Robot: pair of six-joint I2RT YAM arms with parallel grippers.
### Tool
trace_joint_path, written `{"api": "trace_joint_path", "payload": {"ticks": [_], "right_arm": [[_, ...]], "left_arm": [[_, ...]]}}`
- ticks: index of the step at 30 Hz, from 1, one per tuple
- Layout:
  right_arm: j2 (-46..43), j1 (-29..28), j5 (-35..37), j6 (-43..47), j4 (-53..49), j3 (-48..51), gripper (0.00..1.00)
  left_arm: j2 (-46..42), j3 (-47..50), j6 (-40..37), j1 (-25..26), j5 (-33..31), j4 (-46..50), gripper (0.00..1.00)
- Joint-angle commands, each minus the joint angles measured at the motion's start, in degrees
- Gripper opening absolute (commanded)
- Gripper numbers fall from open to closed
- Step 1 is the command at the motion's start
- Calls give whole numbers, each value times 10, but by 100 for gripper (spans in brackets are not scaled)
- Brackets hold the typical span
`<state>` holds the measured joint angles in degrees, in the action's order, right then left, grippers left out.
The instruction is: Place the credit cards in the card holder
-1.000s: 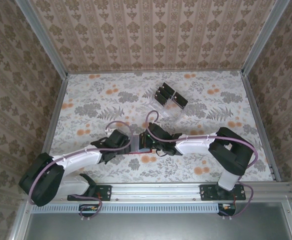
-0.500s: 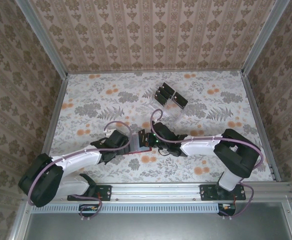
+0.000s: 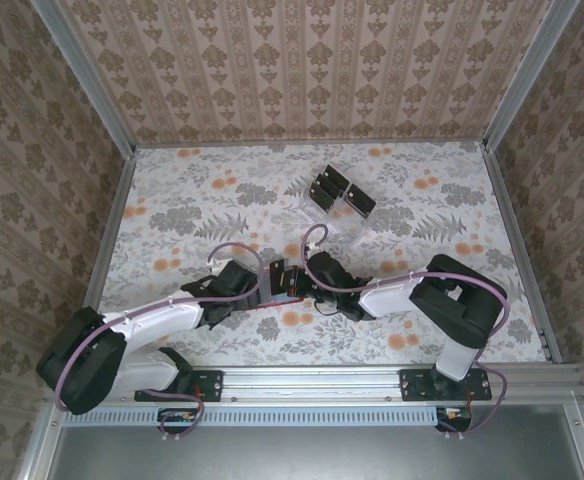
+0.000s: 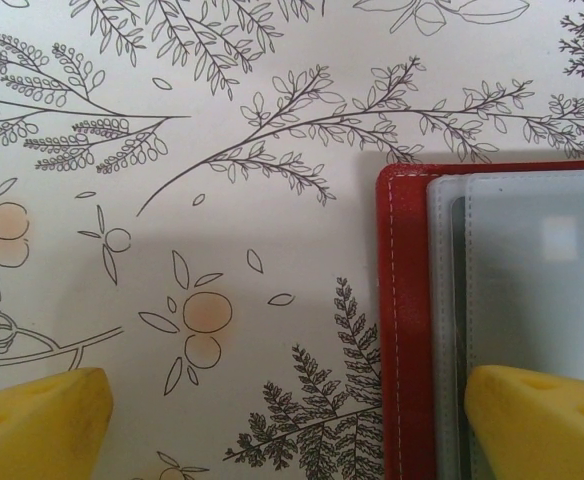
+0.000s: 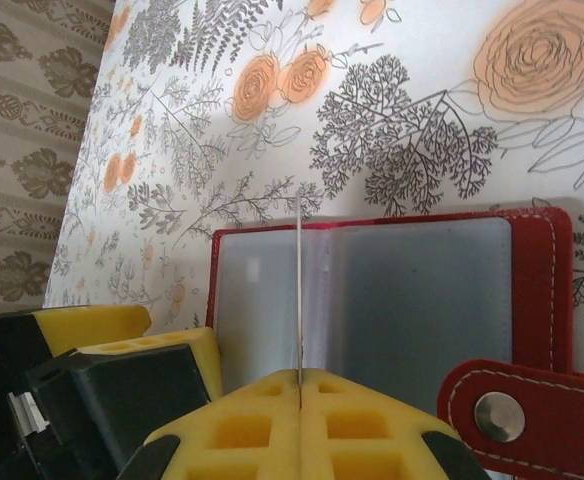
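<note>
The card holder [image 5: 402,290] lies open on the flowered table, red with grey-blue pockets, its snap tab [image 5: 502,415] at the lower right. My right gripper [image 5: 300,385] is shut on one credit card [image 5: 300,280], seen edge-on as a thin upright line over the holder's middle fold. My left gripper [image 4: 287,420] is open at the holder's left edge [image 4: 402,300], one yellow fingertip [image 4: 537,420] resting on the pocket, the other on the bare table. From above, both grippers [image 3: 262,283] [image 3: 290,280] meet over the card holder [image 3: 277,300]. More credit cards [image 3: 334,190] stand farther back.
A clear plastic tray [image 3: 322,215] holding the black cards sits at mid-table behind the grippers. Patterned walls with metal posts close in the table on three sides. A metal rail [image 3: 312,378] carries both arm bases at the near edge.
The right wrist has shifted a little over the card holder with the card still in its grip, and its elbow has moved. The left arm has stayed still.
</note>
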<state>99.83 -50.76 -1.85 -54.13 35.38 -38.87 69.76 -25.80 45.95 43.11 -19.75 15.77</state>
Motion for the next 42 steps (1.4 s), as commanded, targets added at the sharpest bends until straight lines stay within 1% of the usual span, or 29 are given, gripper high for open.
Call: {"api": "trace_joint_path", "payload": {"ticks": [1,9,26,33,42], "right_arm": [[19,2,-11,-18,57,9,0],[49,4,-21,-43,99,15,0],[78,5,-33,-79,156,38,0],[79,6,-43,-87,163,52,0],[95,10,-74,-99,170,56,0]], "left_arm": [[2,14,7,3,-5,46,100],[0,15,7,4,-6,47,100],[-2,16,5,4,-7,48,100],[-3,16,5,4,-10,50,100],[-2,14,4,3,-11,50,100]]}}
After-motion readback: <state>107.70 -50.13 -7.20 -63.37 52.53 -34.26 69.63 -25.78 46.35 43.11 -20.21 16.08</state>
